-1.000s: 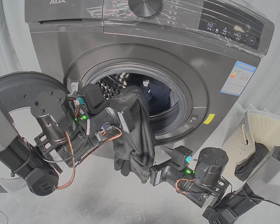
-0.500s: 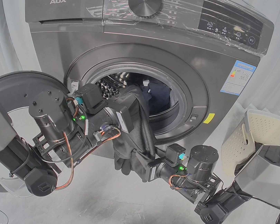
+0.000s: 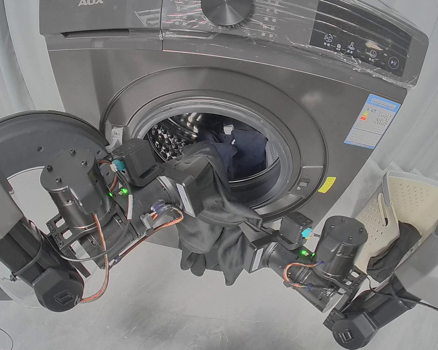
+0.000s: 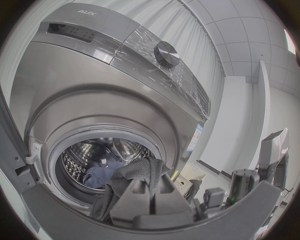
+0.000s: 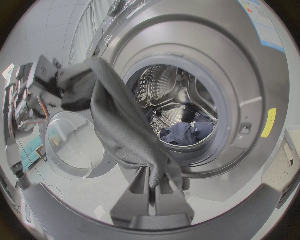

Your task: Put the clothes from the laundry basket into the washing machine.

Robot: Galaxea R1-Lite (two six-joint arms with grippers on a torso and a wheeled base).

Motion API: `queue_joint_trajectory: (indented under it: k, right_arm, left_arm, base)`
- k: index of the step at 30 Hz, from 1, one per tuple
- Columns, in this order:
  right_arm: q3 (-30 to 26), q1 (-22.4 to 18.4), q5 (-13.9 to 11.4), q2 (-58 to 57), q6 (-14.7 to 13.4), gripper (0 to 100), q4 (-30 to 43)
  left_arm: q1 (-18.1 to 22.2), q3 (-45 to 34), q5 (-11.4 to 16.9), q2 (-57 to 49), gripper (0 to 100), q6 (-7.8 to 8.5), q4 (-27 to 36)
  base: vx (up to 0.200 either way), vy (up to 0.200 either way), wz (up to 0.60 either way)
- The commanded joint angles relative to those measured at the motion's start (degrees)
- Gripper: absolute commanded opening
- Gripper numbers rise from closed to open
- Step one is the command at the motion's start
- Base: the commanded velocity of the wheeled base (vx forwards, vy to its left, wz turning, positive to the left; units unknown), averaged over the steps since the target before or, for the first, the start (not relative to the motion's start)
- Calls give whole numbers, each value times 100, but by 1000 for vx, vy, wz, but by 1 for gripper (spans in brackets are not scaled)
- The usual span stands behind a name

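As it hangs, the black garment [image 3: 217, 226] looks crumpled, finely meshed.

Bright, even indoor light. Glare streaks the clear plastic film [image 3: 288, 14] on the grey metal washing machine [image 3: 82, 69]; its perforated steel drum [image 5: 162, 81] gleams. Wrist views bulge, corners black.
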State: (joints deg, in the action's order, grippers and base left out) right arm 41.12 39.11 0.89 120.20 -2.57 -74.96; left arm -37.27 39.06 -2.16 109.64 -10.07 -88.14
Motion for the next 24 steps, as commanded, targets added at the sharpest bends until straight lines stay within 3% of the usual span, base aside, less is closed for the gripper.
queue_joint_trajectory:
  k: [1, 6, 7, 24]
  right_arm:
    - [-403, -158, -54, -744, 11, 0, -10]
    - [-535, -149, -115, -928, -24, 0, -107]
    - [-508, -123, -124, -919, -50, 0, -221]
    - [-289, -140, -124, -1253, -103, 0, -370]
  left_arm:
    - [-9, -179, 40, -66, 0, -4, -19]
    - [-26, -232, 75, -57, 0, 5, -37]
    - [-44, -294, 110, -66, 100, 5, -37]
    - [26, -812, 145, -189, 100, -39, -46]
  base:
    - [0, 0, 0]
    - [0, 0, 0]
    - [0, 0, 0]
    - [0, 0, 0]
